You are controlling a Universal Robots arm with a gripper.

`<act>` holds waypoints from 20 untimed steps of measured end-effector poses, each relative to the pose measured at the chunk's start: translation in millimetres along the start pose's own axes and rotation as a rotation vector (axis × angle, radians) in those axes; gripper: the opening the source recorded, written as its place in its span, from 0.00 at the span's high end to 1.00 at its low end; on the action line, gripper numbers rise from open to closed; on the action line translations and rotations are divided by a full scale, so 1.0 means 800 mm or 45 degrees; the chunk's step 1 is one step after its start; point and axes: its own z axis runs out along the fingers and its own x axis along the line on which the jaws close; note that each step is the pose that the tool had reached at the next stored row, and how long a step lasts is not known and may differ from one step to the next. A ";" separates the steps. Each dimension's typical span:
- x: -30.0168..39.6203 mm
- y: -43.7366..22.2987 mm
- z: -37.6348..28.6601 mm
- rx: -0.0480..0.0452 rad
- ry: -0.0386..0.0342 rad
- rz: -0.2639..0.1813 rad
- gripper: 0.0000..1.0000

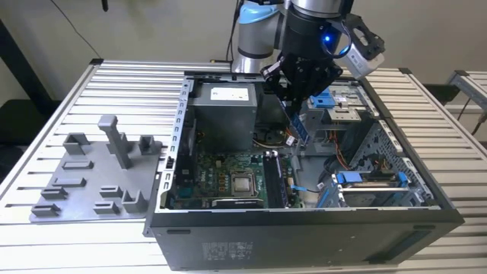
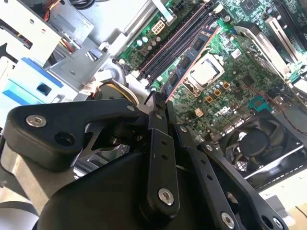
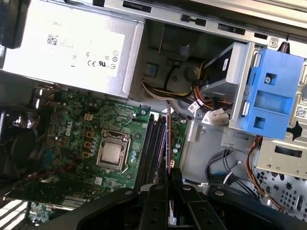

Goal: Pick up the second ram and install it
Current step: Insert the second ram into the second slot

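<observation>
My gripper hangs inside the open computer case, shut on the top edge of the second ram. The stick is long, thin and dark, and it hangs tilted below the fingers, above the motherboard. In the first wrist view the ram shows edge-on, in the second its face shows at a slant, running from the gripper out over the board. The ram lies roughly parallel to the black memory slots beside the processor socket, still apart from them.
A grey power supply fills the case's far corner. Drive cages with blue brackets and loose cables stand on the exterior view's right. A fan sits by the board. A grey plastic tray with upright posts lies outside the case.
</observation>
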 end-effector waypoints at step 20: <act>0.0002 -0.0002 0.0105 0.008 -0.0066 0.337 0.86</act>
